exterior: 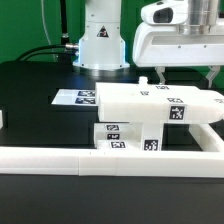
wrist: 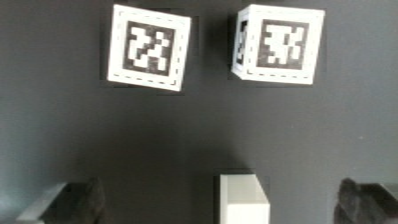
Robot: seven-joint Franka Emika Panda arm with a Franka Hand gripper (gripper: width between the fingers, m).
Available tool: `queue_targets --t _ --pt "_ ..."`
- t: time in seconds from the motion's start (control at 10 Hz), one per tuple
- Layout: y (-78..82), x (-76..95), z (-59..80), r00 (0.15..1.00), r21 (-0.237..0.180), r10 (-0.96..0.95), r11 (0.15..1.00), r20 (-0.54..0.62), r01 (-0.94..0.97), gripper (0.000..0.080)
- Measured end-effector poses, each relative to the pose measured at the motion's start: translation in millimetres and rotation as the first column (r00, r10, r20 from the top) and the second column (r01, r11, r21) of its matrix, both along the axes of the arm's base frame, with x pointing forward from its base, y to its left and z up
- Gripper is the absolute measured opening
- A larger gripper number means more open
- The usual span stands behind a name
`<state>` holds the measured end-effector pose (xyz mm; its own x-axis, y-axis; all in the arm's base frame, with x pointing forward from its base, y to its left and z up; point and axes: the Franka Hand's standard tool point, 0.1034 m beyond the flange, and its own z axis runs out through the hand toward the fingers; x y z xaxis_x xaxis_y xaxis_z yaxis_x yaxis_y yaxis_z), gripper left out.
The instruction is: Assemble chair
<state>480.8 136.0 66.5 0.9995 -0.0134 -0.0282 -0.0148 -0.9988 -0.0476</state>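
The chair parts (exterior: 160,108) sit stacked on the black bench (exterior: 35,115), just behind the white rail (exterior: 110,158). The tool (exterior: 187,72) hangs behind them, jaws wide and holding nothing. A white piece (wrist: 244,195) lies off-centre between the jaws, so closing now could knock it askew. The fingertips are cut off in the wrist view, and which part this piece is cannot be told.

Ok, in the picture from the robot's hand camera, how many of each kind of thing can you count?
Tagged white chair parts: 2
Untagged white piece: 1
Dark gripper fingers: 2
Total: 5
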Motion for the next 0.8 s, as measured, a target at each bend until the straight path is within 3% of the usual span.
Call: queue_targets --t 0.3,0.8 --pt "23.8 -17.2 -16.9 1.0 -0.01 -0.014 1.0 -0.007 0.014 0.0649" --pt "23.5 -10.4 -17.3 1.0 -0.011 -0.017 1.0 -0.004 0.017 0.0649"
